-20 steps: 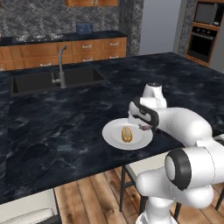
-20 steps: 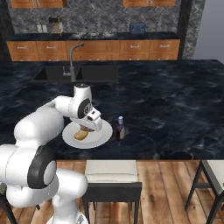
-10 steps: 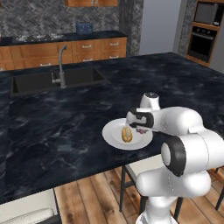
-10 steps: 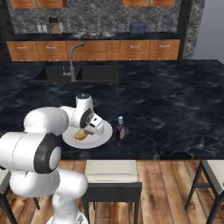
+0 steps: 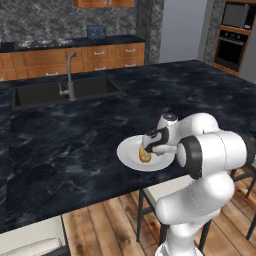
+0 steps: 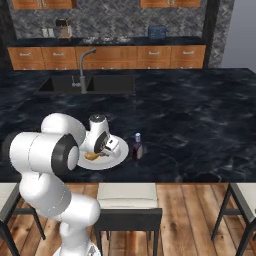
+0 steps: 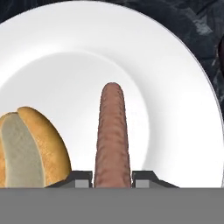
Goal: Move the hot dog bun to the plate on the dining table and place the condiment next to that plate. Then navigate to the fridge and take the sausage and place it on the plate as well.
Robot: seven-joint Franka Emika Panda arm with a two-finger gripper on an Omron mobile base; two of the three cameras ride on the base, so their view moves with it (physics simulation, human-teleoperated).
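Observe the two-finger gripper [image 7: 112, 177]: its jaws pinch the thin reddish-brown sausage [image 7: 112, 131] just above the round white plate [image 7: 175, 87]. The golden-tan hot dog bun [image 7: 33, 146] lies on that plate beside it. The slim dark red condiment bottle [image 6: 137, 146] stands upright beside the plate on the black marble dining table [image 6: 200, 115].

Both base views look down from behind across the dining table [image 5: 75, 145] at the plate [image 6: 112, 159]; the hand view hangs close above it.

The arm [image 5: 210, 150] is glossy white, built of fat rounded segments with dark bands at the joints (one broad black ring at the elbow). The gripper [image 7: 112, 178] has two small dark, square-edged fingertips [image 7: 81, 178], behind them a white hand.
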